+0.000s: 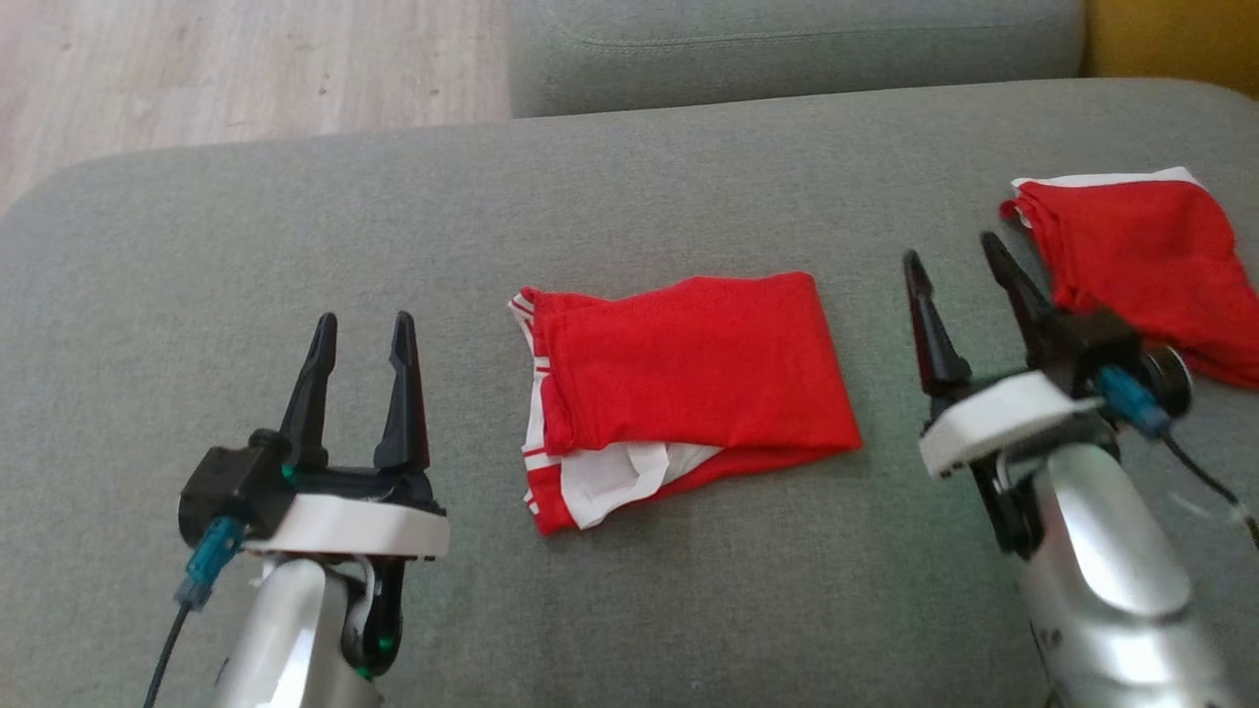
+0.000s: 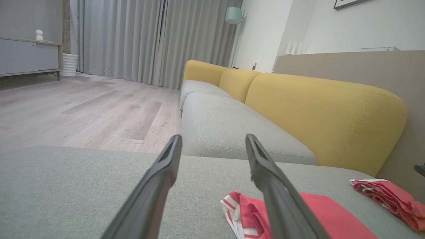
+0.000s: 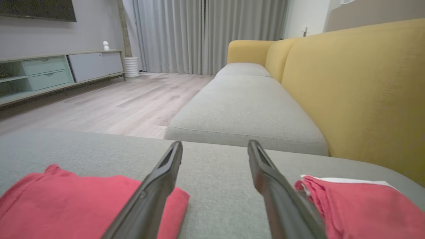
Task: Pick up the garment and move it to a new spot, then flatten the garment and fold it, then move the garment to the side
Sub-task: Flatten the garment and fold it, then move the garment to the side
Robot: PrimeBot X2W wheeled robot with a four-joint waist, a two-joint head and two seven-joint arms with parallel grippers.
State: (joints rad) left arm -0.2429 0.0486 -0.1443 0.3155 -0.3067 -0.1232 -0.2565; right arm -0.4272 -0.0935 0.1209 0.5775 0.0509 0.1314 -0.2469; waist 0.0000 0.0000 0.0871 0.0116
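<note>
A folded red garment lies mid-frame on the grey sofa. The left gripper and right gripper flank it, jaws apart. Another red cloth sits upper right.

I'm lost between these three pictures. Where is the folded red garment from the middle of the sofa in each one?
Head view: the folded red garment lies dead centre.
Left wrist view: the garment sits at the bottom edge, right of centre, partly hidden.
Right wrist view: the garment fills the lower left corner.
Shared landmark: the second red garment, to its right in every view.
</note>
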